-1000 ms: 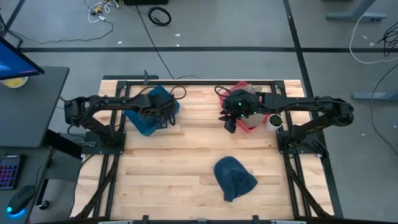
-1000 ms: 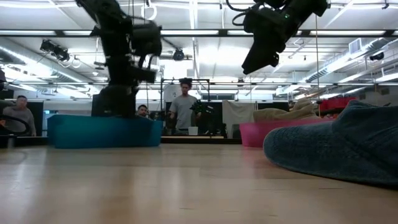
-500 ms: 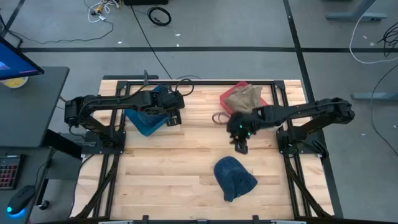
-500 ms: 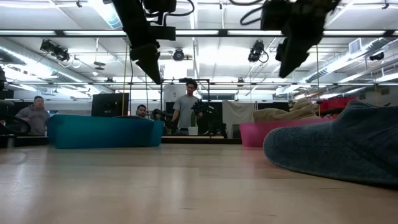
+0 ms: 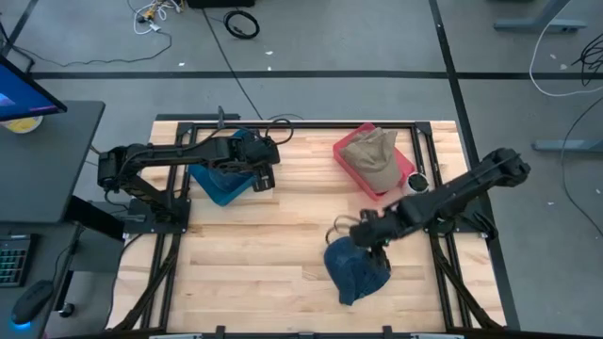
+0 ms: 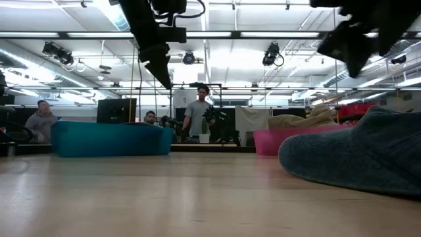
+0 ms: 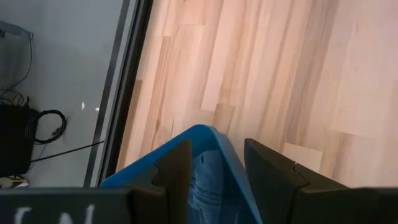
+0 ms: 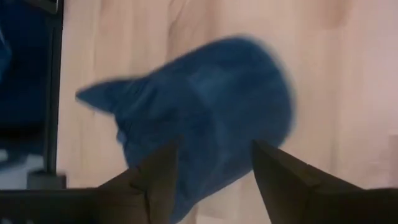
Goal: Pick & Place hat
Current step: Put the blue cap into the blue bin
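Overhead, the right hand [image 5: 370, 234] is hanging just above the far edge of the blue hat [image 5: 356, 268], which is lying on the table [image 5: 273, 254] near its front edge, long axis running roughly front to back. The left hand [image 5: 265, 176] is waiting well apart, beside the blue bin [image 5: 219, 184]; a tan hat [image 5: 371, 155] is sitting in the pink bin [image 5: 400, 169].

Low view: the blue hat is resting flat on the table at right, nothing gripping it.

Left wrist view: the left fingers [image 7: 267, 168] are standing open and empty over the bin's corner.

Right wrist view: the right fingers [image 8: 273, 171] are spread wide and empty, with the hat directly ahead between them. Judged from this, the right arm is the nearer one.
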Tool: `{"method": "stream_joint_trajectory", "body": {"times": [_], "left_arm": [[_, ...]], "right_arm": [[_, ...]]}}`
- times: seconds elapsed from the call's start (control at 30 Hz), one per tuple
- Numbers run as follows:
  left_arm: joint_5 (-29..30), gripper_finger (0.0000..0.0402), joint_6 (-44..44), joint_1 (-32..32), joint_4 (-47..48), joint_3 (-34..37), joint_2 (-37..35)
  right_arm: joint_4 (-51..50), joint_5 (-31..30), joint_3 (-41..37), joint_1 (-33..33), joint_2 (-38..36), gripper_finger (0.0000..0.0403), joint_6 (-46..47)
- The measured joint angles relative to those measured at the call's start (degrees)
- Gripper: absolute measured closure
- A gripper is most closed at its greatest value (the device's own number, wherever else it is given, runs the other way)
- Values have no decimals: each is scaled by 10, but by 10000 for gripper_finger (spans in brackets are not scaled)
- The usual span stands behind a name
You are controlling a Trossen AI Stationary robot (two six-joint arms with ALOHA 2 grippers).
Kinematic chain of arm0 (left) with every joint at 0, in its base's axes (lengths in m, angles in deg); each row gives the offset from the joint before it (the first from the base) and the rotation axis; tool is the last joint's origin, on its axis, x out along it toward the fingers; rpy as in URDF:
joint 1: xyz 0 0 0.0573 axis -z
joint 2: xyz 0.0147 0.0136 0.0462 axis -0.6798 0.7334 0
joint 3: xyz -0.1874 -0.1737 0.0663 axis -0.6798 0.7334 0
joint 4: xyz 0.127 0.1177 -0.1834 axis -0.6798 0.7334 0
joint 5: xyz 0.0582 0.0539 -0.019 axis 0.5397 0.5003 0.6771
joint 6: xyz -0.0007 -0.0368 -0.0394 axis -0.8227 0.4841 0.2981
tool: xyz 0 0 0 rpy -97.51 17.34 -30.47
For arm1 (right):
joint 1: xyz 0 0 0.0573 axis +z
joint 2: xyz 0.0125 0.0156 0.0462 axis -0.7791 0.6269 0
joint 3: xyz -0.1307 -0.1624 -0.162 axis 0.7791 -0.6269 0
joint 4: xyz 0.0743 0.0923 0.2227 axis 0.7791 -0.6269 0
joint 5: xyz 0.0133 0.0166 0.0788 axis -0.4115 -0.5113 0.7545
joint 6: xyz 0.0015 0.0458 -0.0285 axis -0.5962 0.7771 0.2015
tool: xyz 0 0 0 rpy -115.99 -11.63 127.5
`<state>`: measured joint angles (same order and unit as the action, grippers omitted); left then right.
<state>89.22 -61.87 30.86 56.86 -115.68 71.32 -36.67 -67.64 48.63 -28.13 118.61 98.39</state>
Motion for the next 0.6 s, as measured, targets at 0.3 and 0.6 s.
{"method": "stream_joint_trajectory", "body": {"times": [0.3,0.6], "left_arm": [[0,250,0,0,2,0,0],[0,250,0,0,11,0,0]], "right_arm": [[-18,-43,0,75,98,183,14],[-34,-23,0,86,168,186,138]]}}
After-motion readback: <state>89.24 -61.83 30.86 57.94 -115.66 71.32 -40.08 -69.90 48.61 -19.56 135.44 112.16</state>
